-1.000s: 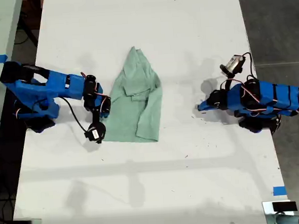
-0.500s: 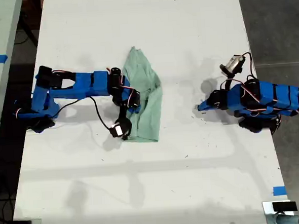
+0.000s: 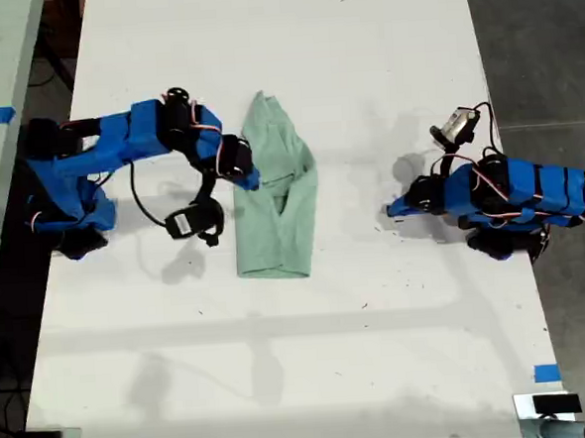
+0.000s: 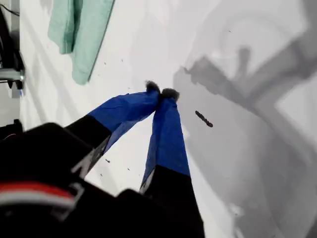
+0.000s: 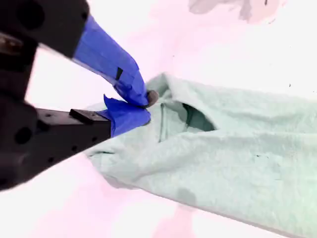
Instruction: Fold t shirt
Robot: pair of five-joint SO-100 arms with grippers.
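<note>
- The t shirt [image 3: 275, 205] is being shown lying on the white table [image 3: 302, 377], approx. mid-table, somewhat toward the exterior view's left. It is folded into a long narrow strip, tapering to a point at its far end and squared off at its near end.
- My second gripper [image 5: 143, 106] is being held above the shirt's edge on the exterior view's left, approx. halfway along the strip [image 3: 242, 172]. Its blue-taped jaws are being kept nearly closed, tips together. Whether cloth is actually being pinched between them cannot be told.
- My first gripper [image 4: 161, 93] is being held low over bare table, well apart from the shirt, toward the exterior view's right [image 3: 396, 210]. Its jaws are being kept together, tips touching, w/ nothing between them.
- A dark speck [image 4: 203, 119] is being seen on the table just beside the first gripper's tips.
</note>
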